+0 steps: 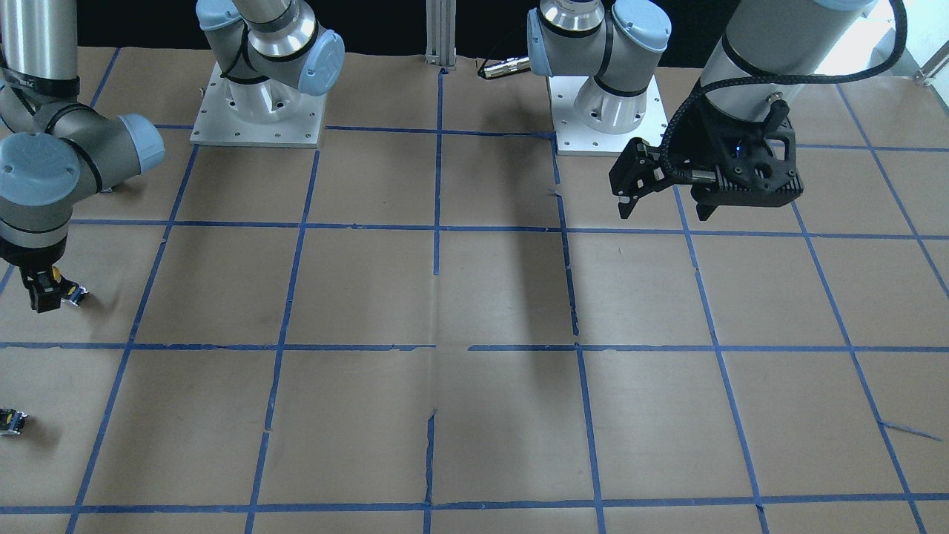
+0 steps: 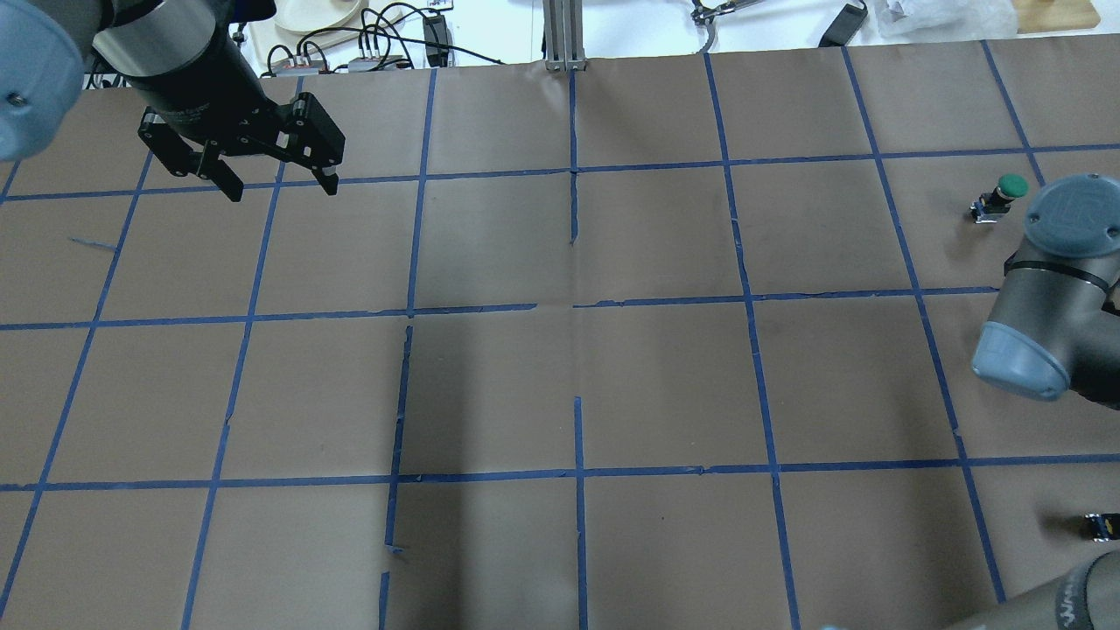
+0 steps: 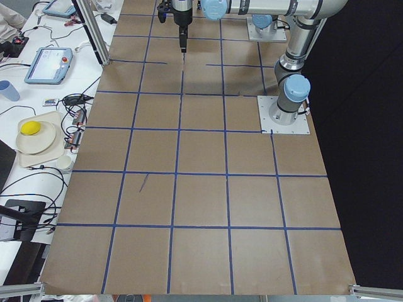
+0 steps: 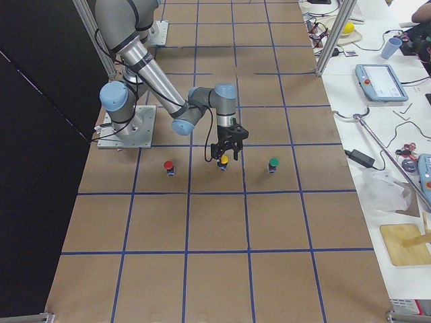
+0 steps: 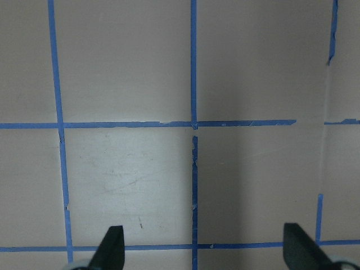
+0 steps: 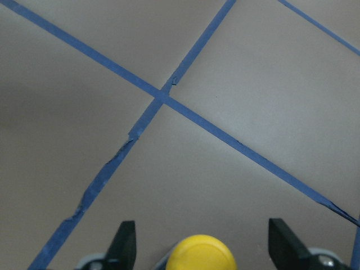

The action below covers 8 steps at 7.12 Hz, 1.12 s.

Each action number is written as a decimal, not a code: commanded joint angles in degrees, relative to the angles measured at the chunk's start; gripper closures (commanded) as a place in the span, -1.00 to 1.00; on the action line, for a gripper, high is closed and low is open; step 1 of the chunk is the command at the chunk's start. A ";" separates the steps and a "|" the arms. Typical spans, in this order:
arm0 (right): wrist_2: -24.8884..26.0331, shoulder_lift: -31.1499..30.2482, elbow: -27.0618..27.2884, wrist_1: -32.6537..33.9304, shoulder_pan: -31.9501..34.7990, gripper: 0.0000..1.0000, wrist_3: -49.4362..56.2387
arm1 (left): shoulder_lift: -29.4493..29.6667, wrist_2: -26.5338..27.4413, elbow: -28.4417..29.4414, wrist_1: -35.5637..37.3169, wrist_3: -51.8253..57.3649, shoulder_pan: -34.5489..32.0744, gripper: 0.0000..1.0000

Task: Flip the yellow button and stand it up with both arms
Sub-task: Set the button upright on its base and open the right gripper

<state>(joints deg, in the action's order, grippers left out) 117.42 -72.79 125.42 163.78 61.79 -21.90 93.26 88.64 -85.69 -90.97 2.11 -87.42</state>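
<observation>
The yellow button point(image 4: 222, 162) sits on the brown paper at the robot's right end of the table, between a red-capped and a green-capped switch. My right gripper point(image 4: 225, 155) is down over it, open. In the right wrist view its yellow cap point(image 6: 202, 254) lies between the two spread fingers point(image 6: 125, 243), with a gap on each side. In the front view a bit of yellow point(image 1: 55, 276) shows at the right gripper point(image 1: 46, 295). I cannot tell whether the button stands or lies. My left gripper point(image 2: 280, 179) hangs open and empty above the far left of the table, and it also shows in the front view point(image 1: 660, 196).
A green-capped switch point(image 2: 1006, 187) stands beyond the right arm's elbow point(image 2: 1050, 297), and a red-capped switch point(image 4: 168, 165) stands nearer the robot. A small black block point(image 2: 1098, 525) lies at the right edge. The table is covered in brown paper with a blue tape grid point(image 2: 577, 306).
</observation>
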 commanded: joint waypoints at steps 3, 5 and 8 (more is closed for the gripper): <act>-0.44 -2.17 -3.15 -7.91 0.26 -1.00 12.74 | 0.00 -0.04 0.17 0.09 0.00 0.06 -0.99; -2.79 -6.03 -9.02 -22.01 0.79 -1.00 12.76 | -0.09 -0.04 0.17 0.09 0.00 0.06 -0.99; -12.52 -13.14 -19.30 -48.72 3.93 -1.00 12.67 | -0.09 -0.04 0.08 0.00 0.00 0.06 -0.99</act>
<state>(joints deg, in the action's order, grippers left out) 109.25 -82.61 110.38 126.66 63.72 -9.20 93.16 88.59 -85.57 -90.94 2.11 -87.37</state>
